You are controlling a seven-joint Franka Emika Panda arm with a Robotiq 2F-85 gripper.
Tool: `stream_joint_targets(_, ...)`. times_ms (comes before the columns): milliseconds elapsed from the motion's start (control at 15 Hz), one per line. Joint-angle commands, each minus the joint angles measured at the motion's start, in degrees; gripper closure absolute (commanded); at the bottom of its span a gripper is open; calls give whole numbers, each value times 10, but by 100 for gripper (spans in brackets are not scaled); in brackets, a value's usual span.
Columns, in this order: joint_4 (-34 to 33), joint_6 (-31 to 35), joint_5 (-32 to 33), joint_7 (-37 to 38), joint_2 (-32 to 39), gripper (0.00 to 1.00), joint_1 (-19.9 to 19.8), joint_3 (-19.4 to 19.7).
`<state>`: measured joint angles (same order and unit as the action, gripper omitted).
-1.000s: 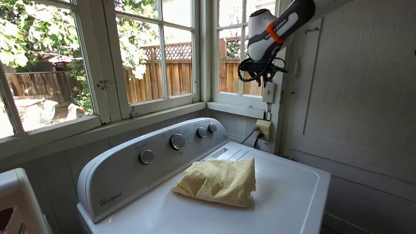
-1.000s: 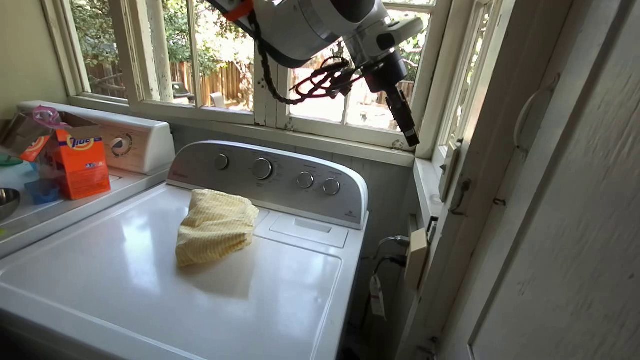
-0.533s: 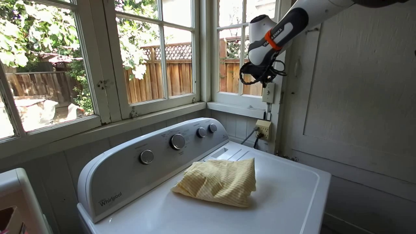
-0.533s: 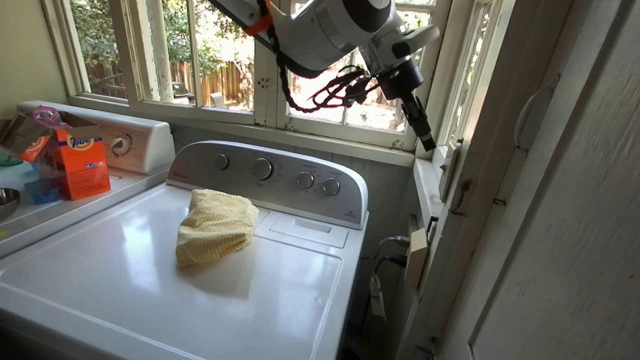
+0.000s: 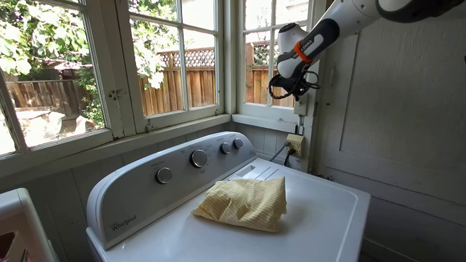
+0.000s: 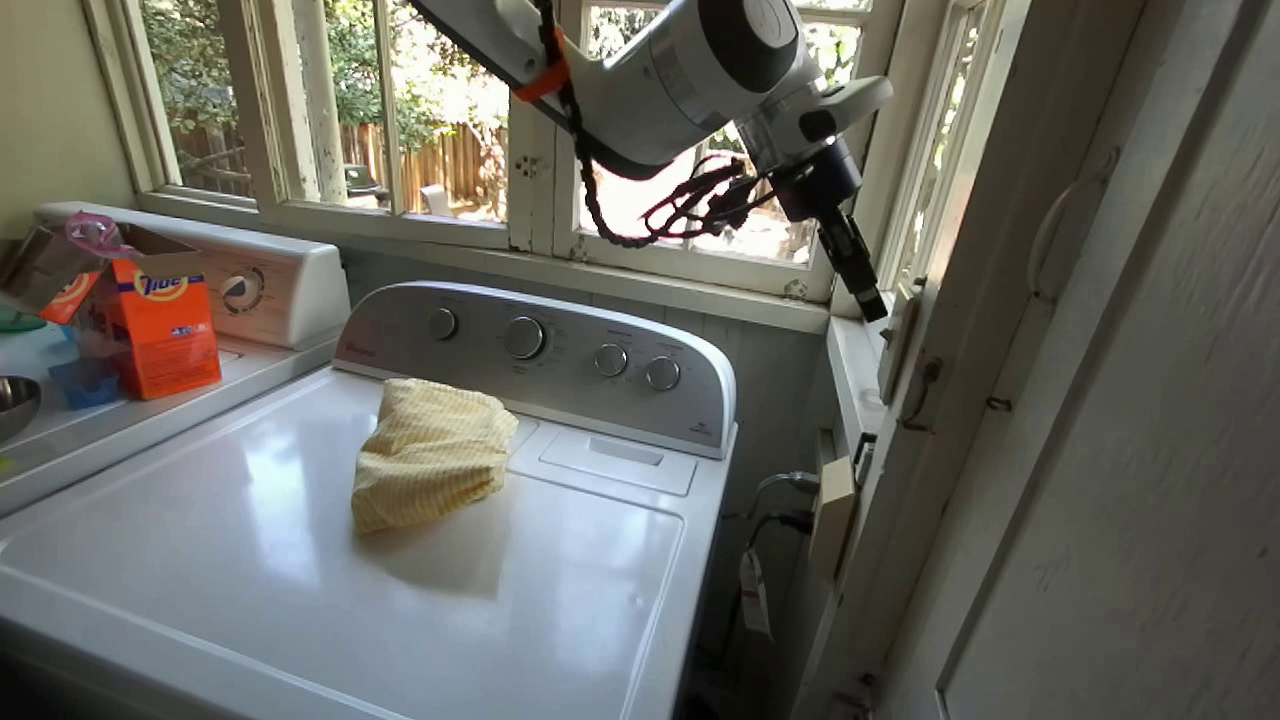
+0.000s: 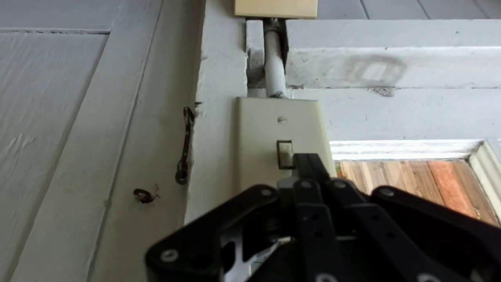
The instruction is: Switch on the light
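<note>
Beside the window (image 7: 395, 149), at three o'clock in an exterior view, a cream switch plate (image 6: 897, 345) is fixed to white-painted woodwork (image 7: 221, 129). It carries the light switch (image 7: 286, 153): pale, set in a dark-edged slot, with a screw (image 7: 282, 120) at its twelve o'clock in the wrist view. Which way the light switch is set cannot be told. A pale conduit (image 7: 275, 64) meets the plate at its twelve o'clock edge in the same view.

Gripper (image 7: 311, 167): fingers together, side by side, tips just beside the light switch at four o'clock in the wrist view. Contact cannot be confirmed.

Containers, at nine o'clock in an exterior view: an orange Tide box (image 6: 168, 335) stands on a white appliance (image 6: 300, 290), top flaps spread, a pink see-through item (image 6: 95, 232) at the opening. Near it, at eight o'clock, is a blue tub (image 6: 85, 382); farther out on the same bearing, a metal bowl (image 6: 15, 408), cut off by the edge of view. What box, tub and bowl hold cannot be made out.
</note>
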<state>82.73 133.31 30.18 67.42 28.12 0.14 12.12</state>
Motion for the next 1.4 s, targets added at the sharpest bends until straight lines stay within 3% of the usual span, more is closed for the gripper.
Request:
stream_joint_targets(0, -33, -34, -17, 4, 25, 100, 11, 14)
stream_joint_targets(733, -69, -75, -46, -9, 54, 100, 4, 10)
stream_joint_targets(1333, -46, -116, -98, -42, 49, 100, -3, -2)
